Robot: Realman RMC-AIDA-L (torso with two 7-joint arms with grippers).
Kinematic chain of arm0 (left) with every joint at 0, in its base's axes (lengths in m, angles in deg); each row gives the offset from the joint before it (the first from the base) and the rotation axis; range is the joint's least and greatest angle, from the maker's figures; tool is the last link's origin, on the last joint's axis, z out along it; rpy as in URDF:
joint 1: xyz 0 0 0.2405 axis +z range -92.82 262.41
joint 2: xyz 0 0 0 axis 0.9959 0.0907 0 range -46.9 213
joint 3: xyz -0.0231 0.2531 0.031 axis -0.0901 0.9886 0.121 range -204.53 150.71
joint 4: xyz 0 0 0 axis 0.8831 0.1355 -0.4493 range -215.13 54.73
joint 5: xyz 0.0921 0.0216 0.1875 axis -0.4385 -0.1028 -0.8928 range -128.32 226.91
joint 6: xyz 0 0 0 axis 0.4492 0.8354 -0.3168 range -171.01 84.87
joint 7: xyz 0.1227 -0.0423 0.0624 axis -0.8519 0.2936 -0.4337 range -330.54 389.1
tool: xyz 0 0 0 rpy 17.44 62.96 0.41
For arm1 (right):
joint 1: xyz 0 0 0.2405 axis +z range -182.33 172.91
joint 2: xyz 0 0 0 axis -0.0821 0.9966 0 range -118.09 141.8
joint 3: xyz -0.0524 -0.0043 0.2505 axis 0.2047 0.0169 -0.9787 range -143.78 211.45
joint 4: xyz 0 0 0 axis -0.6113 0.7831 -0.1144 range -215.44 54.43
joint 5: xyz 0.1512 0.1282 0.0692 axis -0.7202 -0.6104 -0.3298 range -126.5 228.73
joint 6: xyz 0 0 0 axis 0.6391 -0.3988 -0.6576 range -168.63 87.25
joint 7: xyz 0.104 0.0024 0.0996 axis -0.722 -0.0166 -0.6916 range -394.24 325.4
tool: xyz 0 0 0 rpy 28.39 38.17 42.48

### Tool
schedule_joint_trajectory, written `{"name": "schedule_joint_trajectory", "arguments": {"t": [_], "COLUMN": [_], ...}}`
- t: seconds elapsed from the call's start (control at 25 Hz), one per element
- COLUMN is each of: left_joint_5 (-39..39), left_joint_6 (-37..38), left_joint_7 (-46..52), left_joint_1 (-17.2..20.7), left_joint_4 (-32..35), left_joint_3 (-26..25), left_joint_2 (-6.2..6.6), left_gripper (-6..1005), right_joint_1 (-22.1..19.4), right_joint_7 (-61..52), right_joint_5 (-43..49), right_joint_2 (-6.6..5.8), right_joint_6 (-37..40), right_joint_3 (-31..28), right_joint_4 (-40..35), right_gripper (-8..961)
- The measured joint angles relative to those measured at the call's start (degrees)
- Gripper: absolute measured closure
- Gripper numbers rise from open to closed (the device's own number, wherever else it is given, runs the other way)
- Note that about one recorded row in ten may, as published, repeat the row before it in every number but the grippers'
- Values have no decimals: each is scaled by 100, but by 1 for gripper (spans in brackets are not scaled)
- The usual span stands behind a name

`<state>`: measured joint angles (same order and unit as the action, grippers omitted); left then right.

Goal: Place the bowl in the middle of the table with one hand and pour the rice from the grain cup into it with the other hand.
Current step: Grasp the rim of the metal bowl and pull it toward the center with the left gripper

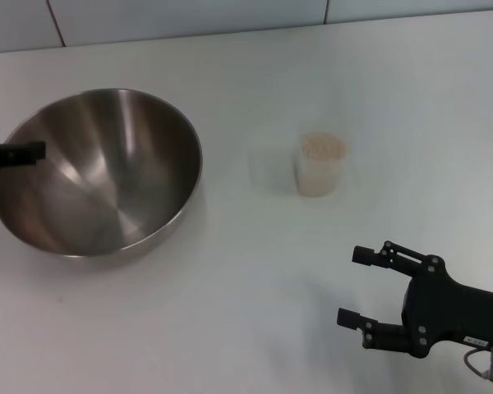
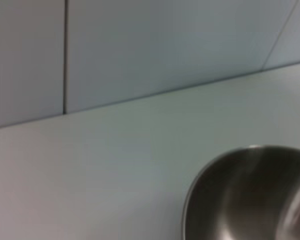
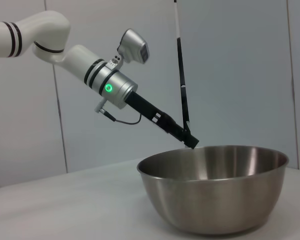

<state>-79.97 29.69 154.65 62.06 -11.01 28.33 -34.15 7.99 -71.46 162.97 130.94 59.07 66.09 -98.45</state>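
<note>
The steel bowl (image 1: 107, 176) stands on the left part of the white table (image 1: 246, 271). It also shows in the left wrist view (image 2: 250, 200) and the right wrist view (image 3: 215, 187). My left gripper (image 1: 20, 153) is at the bowl's left rim, shut on it; the right wrist view shows its tip (image 3: 190, 141) at the rim. The clear grain cup (image 1: 320, 168) stands upright right of the bowl, filled with rice (image 1: 323, 146). My right gripper (image 1: 355, 286) is open and empty, low at the front right, well short of the cup.
A tiled wall (image 1: 189, 16) runs along the table's far edge. Bare tabletop lies between the bowl and the cup and in front of both.
</note>
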Motion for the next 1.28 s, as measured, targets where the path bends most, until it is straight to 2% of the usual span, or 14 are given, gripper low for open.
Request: {"name": "schedule_joint_trajectory", "arguments": {"t": [0.44, 0.72, 0.84, 1.28], "left_joint_5": [-37, -86, -114, -116], "left_joint_6": [128, 154, 157, 278], "left_joint_7": [-92, -109, -116, -269], "left_joint_1": [-203, -355, -362, -526], "left_joint_4": [-501, -855, -871, -1029], "left_joint_3": [-10, 2, -8, -7], "left_joint_2": [74, 195, 196, 227], "left_gripper": [215, 229, 419, 676], "right_joint_1": [-4, 11, 13, 13], "right_joint_7": [7, 12, 12, 13], "right_joint_5": [3, 18, 18, 21], "right_joint_2": [0, 0, 0, 0], "right_joint_6": [-2, -10, -11, -11], "right_joint_3": [0, 0, 2, 4], "right_joint_4": [20, 20, 19, 19], "right_gripper": [125, 125, 125, 125]}}
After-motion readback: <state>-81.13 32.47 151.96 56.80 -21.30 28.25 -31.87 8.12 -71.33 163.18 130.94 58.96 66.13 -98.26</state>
